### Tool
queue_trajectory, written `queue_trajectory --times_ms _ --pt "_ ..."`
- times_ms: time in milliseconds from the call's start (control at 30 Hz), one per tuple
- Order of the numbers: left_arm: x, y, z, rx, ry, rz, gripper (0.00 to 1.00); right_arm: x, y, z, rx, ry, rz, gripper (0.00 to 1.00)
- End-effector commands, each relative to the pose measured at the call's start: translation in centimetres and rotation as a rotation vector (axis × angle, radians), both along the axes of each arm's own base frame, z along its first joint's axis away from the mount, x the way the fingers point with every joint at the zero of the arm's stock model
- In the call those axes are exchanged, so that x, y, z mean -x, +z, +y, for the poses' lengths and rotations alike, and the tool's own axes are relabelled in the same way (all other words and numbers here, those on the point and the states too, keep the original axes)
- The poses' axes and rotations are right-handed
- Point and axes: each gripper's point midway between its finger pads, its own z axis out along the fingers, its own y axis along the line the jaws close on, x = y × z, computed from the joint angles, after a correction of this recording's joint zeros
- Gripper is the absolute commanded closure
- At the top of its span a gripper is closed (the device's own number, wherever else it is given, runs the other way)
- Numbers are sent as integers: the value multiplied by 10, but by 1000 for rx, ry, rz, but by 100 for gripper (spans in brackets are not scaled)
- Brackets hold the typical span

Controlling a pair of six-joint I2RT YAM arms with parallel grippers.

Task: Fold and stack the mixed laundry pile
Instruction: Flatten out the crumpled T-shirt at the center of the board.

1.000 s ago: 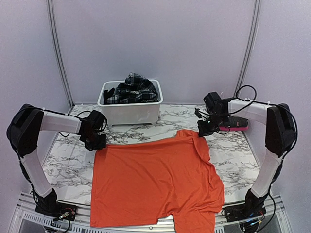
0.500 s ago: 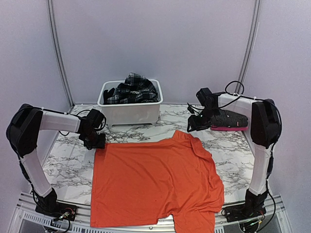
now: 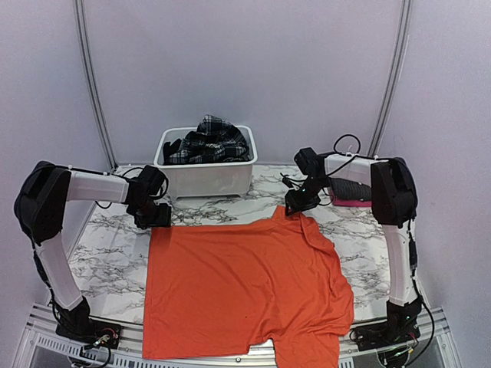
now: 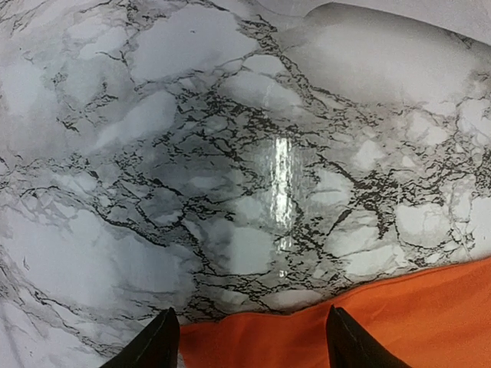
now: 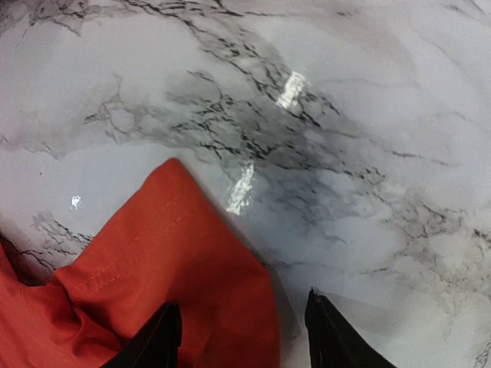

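Note:
The large orange T-shirt (image 3: 245,287) lies spread flat on the marble table. My left gripper (image 3: 157,218) hovers at its far left corner, jaws open, with the shirt's edge (image 4: 322,326) lying loose between the black fingertips (image 4: 157,345). At the shirt's far right corner stands my right gripper (image 3: 295,205), also open, above the sleeve tip (image 5: 176,261), which rests on the table. The plaid skirt (image 3: 209,140) and dark cloth sit heaped in the white tub (image 3: 205,172) at the back.
A dark folded piece on something pink (image 3: 354,193) lies at the back right, beside the right arm. Bare marble table (image 3: 107,253) shows left of the shirt, and the shirt's lower hem hangs over the near edge.
Both grippers opened and let go of the shirt's far corners. The right gripper moved left and back toward the tub; the left shifted slightly back. The shirt now lies flat.

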Motion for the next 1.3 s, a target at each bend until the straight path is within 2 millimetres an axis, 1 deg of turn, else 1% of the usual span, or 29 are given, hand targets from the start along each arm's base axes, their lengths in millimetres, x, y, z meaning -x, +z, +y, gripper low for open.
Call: queue_trajectory --times_ms 0,100,133,167,200,233,300,333,400,433,500,567,667,700,733,767,800,867,933,1000,1100,1167,1200,1267 --pt "8 -21 6 -40 -2 73 32 14 -25 7 107 77 24 52" --pt "16 -37 10 -60 9 122 33 19 -32 6 124 75 45 67" --pt "19 -41 11 -62 12 132 35 20 -32 5 126 74 45 74" --pt "21 -44 11 -64 13 140 40 20 -30 5 127 73 41 84" --pt "22 -46 11 -62 11 146 47 21 -29 4 130 72 39 94" --pt "23 -45 11 -57 10 144 56 19 -23 2 137 67 27 100" --pt "20 -38 7 -33 0 121 72 15 -6 1 134 59 -11 100" --pt "19 -31 4 -14 -7 103 81 11 8 1 126 49 -41 100" --pt "12 -10 -1 16 -16 51 98 3 45 1 110 29 -122 100" --pt "8 4 -3 30 -20 18 100 -2 66 0 103 13 -169 100" --pt "1 34 -7 60 -28 -55 100 -9 107 -1 81 -14 -257 100" --pt "-7 70 -11 96 -40 -138 100 -15 150 -7 76 -47 -361 100" --pt "-12 125 -20 156 -79 -247 100 -13 213 -13 29 -91 -490 100" --pt "-12 143 -23 173 -93 -282 100 -10 232 -16 12 -104 -525 100" --pt "-11 167 -24 192 -106 -330 100 -7 249 -18 -2 -113 -560 100" --pt "-9 184 -25 201 -117 -362 100 -3 269 -22 -17 -129 -597 100" --pt "-8 206 -25 217 -124 -407 100 5 294 -26 -39 -138 -644 100" --pt "-2 247 -25 247 -134 -492 100 18 330 -34 -73 -159 -712 100" --pt "8 290 -25 282 -150 -580 100 36 367 -39 -118 -162 -780 100" --pt "22 333 -28 325 -186 -663 100 59 406 -43 -162 -161 -858 100" --pt "52 391 -41 412 -281 -769 100 99 463 -47 -243 -144 -965 100" --pt "79 432 -44 450 -336 -857 100 130 497 -48 -308 -125 -1018 100" --pt "91 446 -47 461 -361 -885 100 148 517 -48 -352 -111 -1051 100" --pt "114 473 -49 483 -401 -937 100 179 543 -50 -425 -86 -1089 100"
